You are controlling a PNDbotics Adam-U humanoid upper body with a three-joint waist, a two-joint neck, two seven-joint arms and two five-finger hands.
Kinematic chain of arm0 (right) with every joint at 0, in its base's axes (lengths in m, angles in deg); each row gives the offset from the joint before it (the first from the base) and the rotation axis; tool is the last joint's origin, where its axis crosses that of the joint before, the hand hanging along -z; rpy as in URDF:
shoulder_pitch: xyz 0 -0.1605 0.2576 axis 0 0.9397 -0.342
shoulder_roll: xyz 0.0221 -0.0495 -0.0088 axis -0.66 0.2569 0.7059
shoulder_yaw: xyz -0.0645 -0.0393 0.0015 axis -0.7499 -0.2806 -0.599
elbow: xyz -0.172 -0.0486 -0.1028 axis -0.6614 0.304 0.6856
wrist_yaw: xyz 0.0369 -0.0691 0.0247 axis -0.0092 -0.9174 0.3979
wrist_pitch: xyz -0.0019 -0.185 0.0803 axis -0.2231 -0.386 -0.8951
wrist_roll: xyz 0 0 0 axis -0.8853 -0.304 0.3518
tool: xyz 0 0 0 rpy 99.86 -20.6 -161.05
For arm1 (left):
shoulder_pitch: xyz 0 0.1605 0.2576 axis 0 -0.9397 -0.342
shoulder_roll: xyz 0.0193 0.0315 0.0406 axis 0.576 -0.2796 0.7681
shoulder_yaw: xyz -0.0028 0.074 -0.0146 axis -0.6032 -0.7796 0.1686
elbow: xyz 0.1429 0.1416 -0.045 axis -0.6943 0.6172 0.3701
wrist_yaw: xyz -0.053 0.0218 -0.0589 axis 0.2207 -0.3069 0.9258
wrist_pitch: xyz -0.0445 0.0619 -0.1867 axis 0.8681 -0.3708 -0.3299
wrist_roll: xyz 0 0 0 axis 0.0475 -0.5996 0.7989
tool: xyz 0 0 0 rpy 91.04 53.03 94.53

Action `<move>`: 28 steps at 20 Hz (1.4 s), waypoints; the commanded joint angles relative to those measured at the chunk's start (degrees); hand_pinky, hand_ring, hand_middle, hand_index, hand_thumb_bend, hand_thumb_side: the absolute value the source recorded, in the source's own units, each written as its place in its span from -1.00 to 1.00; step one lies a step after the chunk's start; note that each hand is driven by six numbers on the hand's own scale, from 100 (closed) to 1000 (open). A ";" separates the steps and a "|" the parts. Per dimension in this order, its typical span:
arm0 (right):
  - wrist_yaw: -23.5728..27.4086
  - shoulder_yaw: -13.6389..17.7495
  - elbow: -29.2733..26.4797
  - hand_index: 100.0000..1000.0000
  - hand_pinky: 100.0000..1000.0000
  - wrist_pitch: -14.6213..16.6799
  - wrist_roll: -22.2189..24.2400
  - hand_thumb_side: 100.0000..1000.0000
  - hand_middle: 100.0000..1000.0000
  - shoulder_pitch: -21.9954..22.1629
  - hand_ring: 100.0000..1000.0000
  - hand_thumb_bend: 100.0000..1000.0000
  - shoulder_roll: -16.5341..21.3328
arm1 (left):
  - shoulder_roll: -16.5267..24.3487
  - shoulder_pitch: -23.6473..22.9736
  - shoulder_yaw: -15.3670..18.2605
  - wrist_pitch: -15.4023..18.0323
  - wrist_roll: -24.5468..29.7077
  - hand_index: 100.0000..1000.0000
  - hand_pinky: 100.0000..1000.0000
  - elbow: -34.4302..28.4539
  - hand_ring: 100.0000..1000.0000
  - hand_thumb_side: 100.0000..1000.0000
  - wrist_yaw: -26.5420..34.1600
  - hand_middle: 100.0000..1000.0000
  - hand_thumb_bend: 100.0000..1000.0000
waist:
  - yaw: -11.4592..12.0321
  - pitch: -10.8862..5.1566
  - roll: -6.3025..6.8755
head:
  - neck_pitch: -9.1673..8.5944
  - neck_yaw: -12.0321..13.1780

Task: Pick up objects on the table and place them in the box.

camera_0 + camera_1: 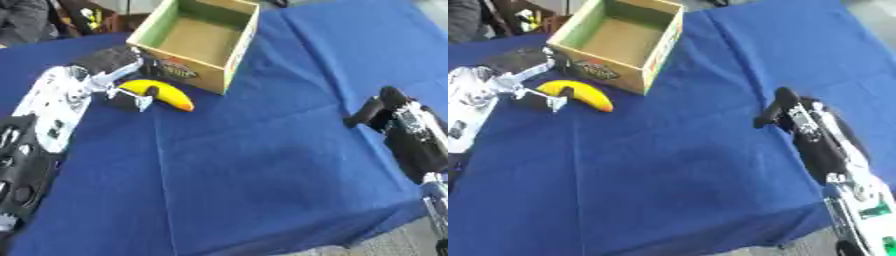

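Banana (pixel 160 93) on blue tabletop (pixel 262 165) beside open box (pixel 197 40): light, smooth, bruisable; best taken mid-curve. Left hand (pixel 122 85) fingers seemingly spread over its stem end. Right hand (pixel 785 112) idle, fingers curled.

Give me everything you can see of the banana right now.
The banana is yellow and curved, with an orange-tinged right end. It lies flat on the blue cloth, just in front of the open cardboard box, apart from it. The left hand is at its left end, fingers spread over that end. Whether it is lifted off the cloth cannot be told. The rest of its skin looks smooth and unmarked.
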 commanded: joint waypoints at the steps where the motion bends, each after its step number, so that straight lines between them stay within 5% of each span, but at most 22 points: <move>1: -0.28 0.05 -1.41 -0.19 0.31 0.09 0.27 0.32 -0.29 -0.30 -0.07 -0.46 0.51 | -0.66 1.87 1.57 -1.06 -1.83 0.56 0.52 2.47 0.36 -1.00 -2.60 0.28 -1.00 | -0.11 -0.77 -0.41 | 0.24 0.31; 12: -0.38 0.07 -1.41 -0.19 0.31 0.03 0.37 0.33 -0.29 -0.22 -0.07 -0.46 0.34 | -2.63 1.79 3.68 -3.41 -7.49 0.57 0.55 8.28 0.41 -1.00 -9.84 0.35 -0.96 | 0.13 -0.68 -0.63 | 0.13 0.24; 28: -0.53 0.12 -1.41 -0.19 0.31 -0.14 0.40 0.32 -0.29 -0.16 -0.08 -0.45 0.20 | -2.56 1.49 3.41 -2.21 -5.40 0.61 0.51 10.18 0.37 -1.00 -10.74 0.35 -0.81 | 0.20 -0.59 -0.52 | 0.35 0.11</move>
